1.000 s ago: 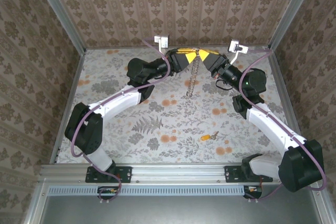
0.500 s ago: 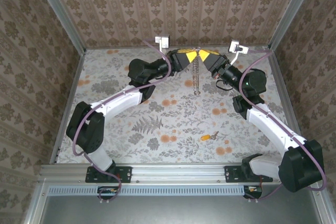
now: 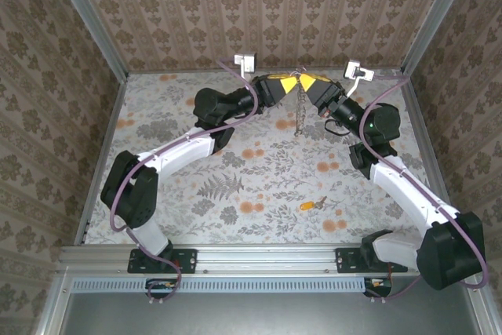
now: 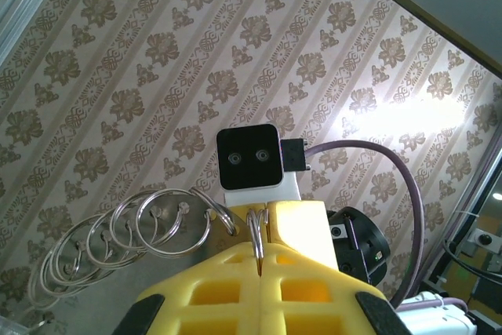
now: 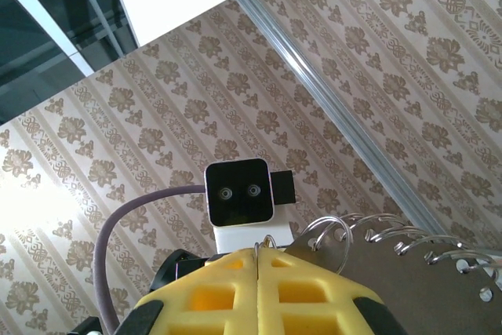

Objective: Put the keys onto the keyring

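Both pairs of fingers [image 3: 287, 82] pinch the hanging keyring [image 3: 299, 115].

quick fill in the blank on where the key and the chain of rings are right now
1. The keyring hangs between the left gripper and the right gripper, near the table's ____ edge.
2. The key lies on the table, nearer the ____ arm's base.
3. The left gripper's fingers are ____ on one of the keyring's rings.
Missing words: far; right; shut
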`<state>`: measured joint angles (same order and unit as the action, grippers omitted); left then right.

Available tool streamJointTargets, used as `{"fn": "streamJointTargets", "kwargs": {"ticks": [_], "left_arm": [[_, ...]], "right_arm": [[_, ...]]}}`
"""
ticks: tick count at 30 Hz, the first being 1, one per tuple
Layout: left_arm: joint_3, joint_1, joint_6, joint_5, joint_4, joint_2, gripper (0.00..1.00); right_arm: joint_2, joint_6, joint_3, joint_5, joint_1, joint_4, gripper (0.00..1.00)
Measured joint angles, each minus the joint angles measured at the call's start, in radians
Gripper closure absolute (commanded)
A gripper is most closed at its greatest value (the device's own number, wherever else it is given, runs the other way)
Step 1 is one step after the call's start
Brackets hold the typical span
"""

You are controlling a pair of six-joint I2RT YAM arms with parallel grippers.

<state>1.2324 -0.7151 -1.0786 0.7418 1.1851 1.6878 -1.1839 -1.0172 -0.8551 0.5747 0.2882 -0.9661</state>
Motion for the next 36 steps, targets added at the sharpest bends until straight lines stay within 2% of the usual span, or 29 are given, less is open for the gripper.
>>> {"fn": "streamJointTargets", "kwargs": {"ticks": [2,5,7,12,19,23,28,36], "left_arm": [[0.0,0.0,0.012,0.005,-0.012,0.0,1.0],[-0.001,0.002,0.04,0.017,-0.052,-0.001,1.0],[-0.005,0.006,0.058,0.021,-0.079,-0.007,1.0],[-0.037,0.025,0.124,0.037,-0.17,-0.056,1.0],[-0.068,0.035,0.348,0.028,-0.477,-0.207,1.0],[-0.069,0.027,0.499,-0.026,-0.704,-0.308,1.0],[-0.068,0.008,0.632,-0.134,-0.937,-0.389,1.0],[-0.067,0.002,0.714,-0.27,-1.153,-0.403,1.0]], "right_arm": [[0.019,0.0,0.004,0.0,-0.007,0.034,0.67],[0.082,0.015,0.019,-0.009,-0.029,0.11,0.53],[0.146,0.03,0.031,-0.023,-0.053,0.186,0.49],[0.317,0.08,0.058,-0.067,-0.094,0.434,0.45],[0.462,0.146,0.122,-0.141,-0.101,0.855,0.45],[0.461,0.171,0.143,-0.183,-0.103,1.046,0.45],[0.417,0.182,0.167,-0.206,-0.103,1.17,0.47],[0.322,0.222,0.171,-0.235,-0.103,1.284,0.52]]}}
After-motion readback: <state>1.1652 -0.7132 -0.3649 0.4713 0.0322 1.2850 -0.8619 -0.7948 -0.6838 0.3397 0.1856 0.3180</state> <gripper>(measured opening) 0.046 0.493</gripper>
